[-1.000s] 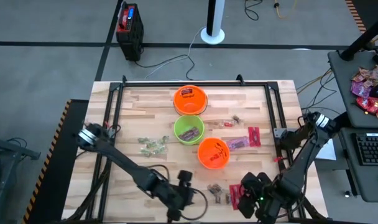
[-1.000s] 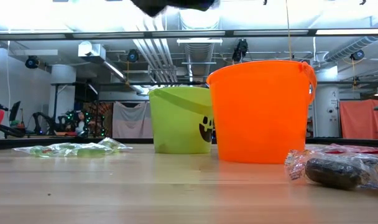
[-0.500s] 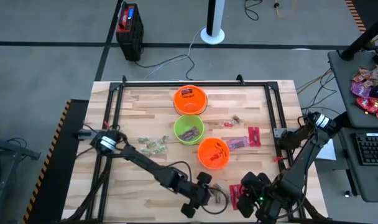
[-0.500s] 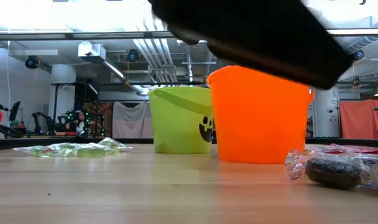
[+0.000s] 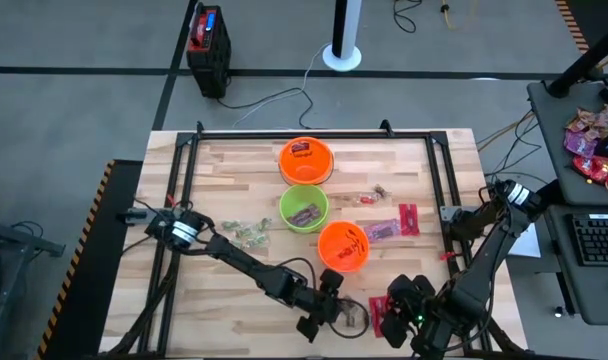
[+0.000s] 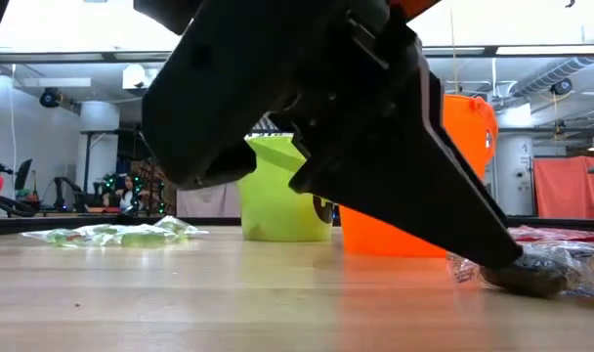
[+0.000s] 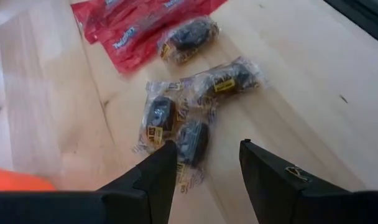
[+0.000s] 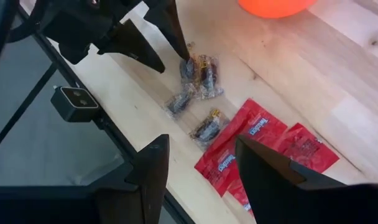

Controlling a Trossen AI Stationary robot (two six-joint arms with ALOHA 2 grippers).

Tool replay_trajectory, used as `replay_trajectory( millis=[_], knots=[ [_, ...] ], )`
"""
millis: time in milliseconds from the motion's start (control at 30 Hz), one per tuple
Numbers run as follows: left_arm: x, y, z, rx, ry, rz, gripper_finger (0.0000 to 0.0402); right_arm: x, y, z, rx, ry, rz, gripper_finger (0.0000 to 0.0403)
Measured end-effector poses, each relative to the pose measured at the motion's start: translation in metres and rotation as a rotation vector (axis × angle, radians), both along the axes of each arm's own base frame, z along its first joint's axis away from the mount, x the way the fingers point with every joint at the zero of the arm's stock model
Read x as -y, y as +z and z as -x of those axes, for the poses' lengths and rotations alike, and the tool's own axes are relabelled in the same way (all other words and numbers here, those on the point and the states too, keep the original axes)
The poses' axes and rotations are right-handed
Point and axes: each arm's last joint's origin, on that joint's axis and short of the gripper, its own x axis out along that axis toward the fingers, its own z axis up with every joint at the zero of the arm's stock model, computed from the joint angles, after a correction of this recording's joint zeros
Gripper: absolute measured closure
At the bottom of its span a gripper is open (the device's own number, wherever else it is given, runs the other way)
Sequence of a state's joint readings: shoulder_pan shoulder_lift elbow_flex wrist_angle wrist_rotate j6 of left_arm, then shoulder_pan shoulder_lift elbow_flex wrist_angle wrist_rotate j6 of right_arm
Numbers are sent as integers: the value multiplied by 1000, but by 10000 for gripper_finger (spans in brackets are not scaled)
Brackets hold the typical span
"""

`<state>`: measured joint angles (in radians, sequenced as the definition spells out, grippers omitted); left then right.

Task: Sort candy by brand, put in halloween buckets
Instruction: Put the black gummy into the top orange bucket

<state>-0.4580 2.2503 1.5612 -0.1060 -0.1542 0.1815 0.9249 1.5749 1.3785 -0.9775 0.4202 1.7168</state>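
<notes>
Three halloween buckets stand in a row: orange (image 5: 306,160), lime green (image 5: 304,208), orange (image 5: 343,246). Candy lies scattered: pale green pieces (image 5: 246,236), pink-purple packets (image 5: 384,230), a red packet (image 5: 408,217). Near the front edge lie red packets (image 8: 251,140) and a cluster of dark brown pieces (image 7: 192,140). My left gripper (image 7: 204,165) is open and slants down onto that cluster, its fingers on either side of one piece. My right gripper (image 8: 198,165) hovers open above the red packets. My left gripper has one fingertip (image 7: 167,149) right at the clear wrapper of a dark brown piece (image 7: 188,146), coming slanting down from the table's left. The piece lies flat on the table. Whether the fingertip touches the wrapper, I cannot tell.
A black frame rail (image 5: 184,170) runs around the tabletop. The near orange bucket stands just behind the dark brown cluster. A small camera block (image 8: 77,102) sits at the front edge. More candy (image 5: 589,135) and a keyboard (image 5: 596,240) lie off the table to the right.
My left gripper has swung toward the table's right edge and sunk down to the dark brown cluster, rolling its wrist on the way. In the low view it now fills the foreground. The candy has stayed put.
</notes>
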Motion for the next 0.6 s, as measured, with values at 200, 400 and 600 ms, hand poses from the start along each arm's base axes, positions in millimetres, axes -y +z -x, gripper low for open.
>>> replay_trajectory(
  millis=[200,400,600],
  knots=[
    [0,-10,-1,-11,32,-2,247,0,0,0,-3,0,4,227],
    [1,-11,-3,8,51,22,248,1,0,0,-5,0,7,227],
    [0,-12,-2,1,60,7,298,1,0,0,-6,0,7,227]
  ],
)
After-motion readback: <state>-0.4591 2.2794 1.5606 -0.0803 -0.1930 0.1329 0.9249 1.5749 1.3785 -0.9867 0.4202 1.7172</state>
